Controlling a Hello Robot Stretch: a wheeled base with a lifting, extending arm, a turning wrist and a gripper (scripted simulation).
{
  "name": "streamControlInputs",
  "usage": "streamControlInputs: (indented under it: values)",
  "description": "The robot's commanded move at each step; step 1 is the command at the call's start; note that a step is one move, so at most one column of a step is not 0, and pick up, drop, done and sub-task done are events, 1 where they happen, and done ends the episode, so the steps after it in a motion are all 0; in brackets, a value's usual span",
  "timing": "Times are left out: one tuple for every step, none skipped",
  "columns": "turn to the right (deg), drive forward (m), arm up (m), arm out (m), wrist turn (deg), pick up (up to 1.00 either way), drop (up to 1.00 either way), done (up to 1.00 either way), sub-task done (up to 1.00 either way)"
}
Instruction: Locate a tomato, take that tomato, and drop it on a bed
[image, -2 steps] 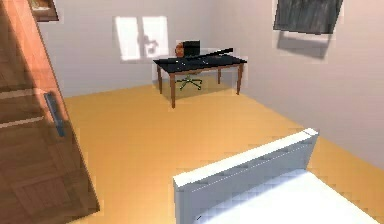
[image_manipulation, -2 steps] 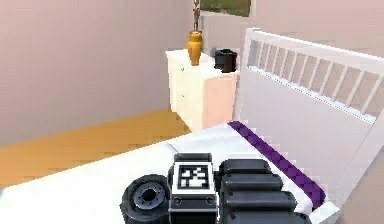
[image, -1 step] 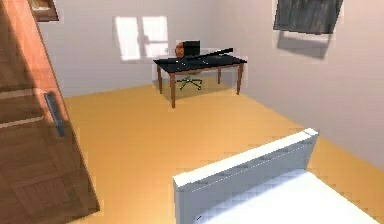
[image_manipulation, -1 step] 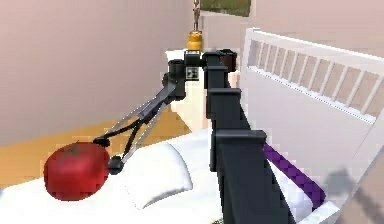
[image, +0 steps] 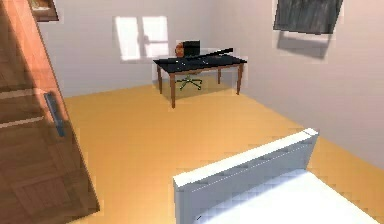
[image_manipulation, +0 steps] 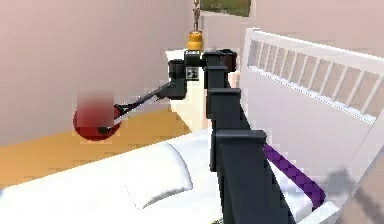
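Note:
A round red tomato (image_manipulation: 95, 128) hangs at the far end of my gripper (image_manipulation: 118, 108), clear of every surface, so the gripper holds it. Behind it are the pale wall and the orange floor past the bed's far side. The dark arm (image_manipulation: 235, 150) reaches out above the white bed (image_manipulation: 110, 195), whose pillow (image_manipulation: 160, 176) lies just left of the arm. A white slatted headboard (image_manipulation: 300, 70) stands at the arm side view's right. In the forward view the same bed's white end board (image: 245, 165) sits at the lower right.
A dark-topped desk (image: 200, 64) with small items stands against the far wall, green chair legs (image: 192, 85) beneath it. A wooden door (image: 30, 130) fills the forward view's left. A yellow lamp (image_manipulation: 196, 40) stands beside the headboard. Open orange floor (image: 150, 120) lies ahead.

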Motion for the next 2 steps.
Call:
streamControlInputs:
  values:
    - [0.0, 0.0, 0.0, 0.0, 45.0, 0.0, 0.0, 0.0, 0.0]
    - [0.0, 0.0, 0.0, 0.0, 36.0, 0.0, 0.0, 0.0, 0.0]
